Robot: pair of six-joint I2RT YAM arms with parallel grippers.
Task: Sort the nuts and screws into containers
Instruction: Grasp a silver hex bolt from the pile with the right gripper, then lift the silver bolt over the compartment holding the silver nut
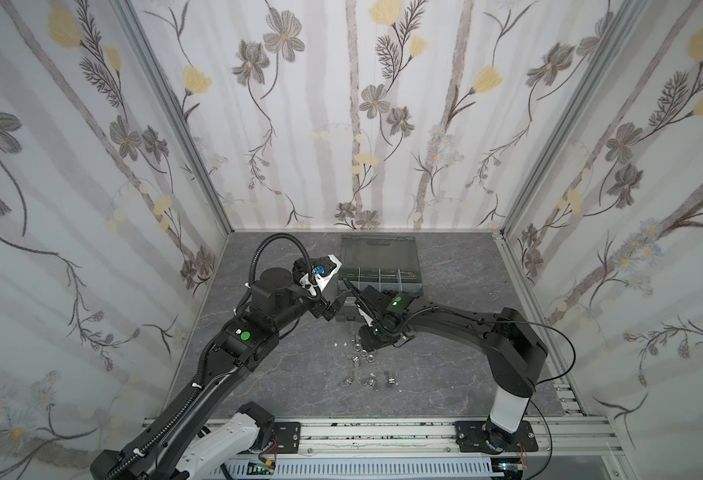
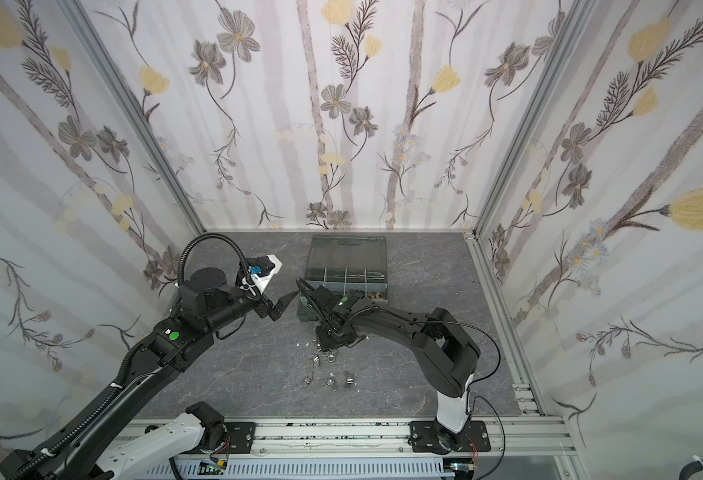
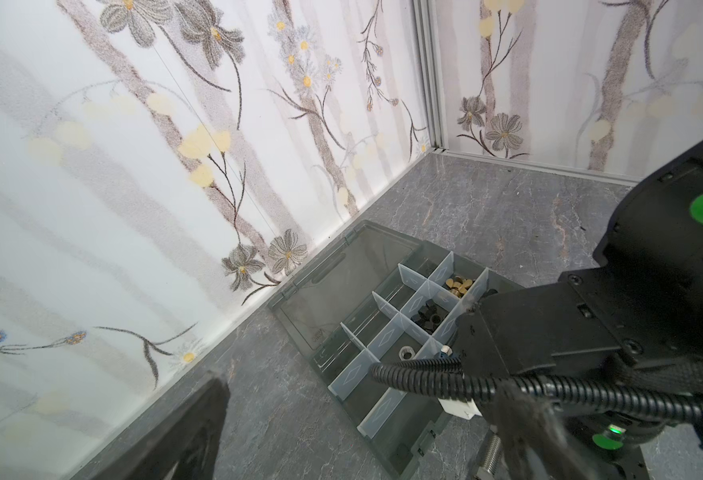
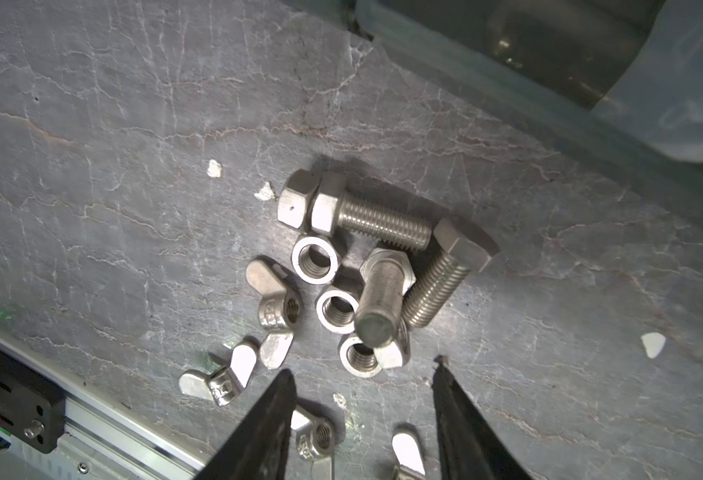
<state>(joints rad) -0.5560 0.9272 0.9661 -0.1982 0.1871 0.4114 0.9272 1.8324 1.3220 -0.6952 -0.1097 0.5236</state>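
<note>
Three silver screws (image 4: 383,220) (image 4: 379,299) (image 4: 437,286) lie heaped on the grey tabletop among silver hex nuts (image 4: 315,259) and wing nuts (image 4: 275,303). My right gripper (image 4: 363,370) hangs just above this heap, open, with nothing between its fingers. In both top views its wrist (image 1: 377,332) hides most of the heap (image 2: 320,357). The containers are compartments of the dark organizer case (image 1: 414,286), lid flat open. They hold brass nuts (image 3: 460,286), black nuts (image 3: 426,318) and a silver nut (image 3: 406,353). My left gripper (image 1: 338,306) hovers open and empty beside the case's left end.
More wing nuts (image 1: 370,382) lie scattered nearer the front. White specks (image 4: 214,168) dot the table. The right arm (image 3: 570,324) reaches over the case's near compartments. An aluminium rail (image 1: 383,432) runs along the front edge, and papered walls enclose the other three sides.
</note>
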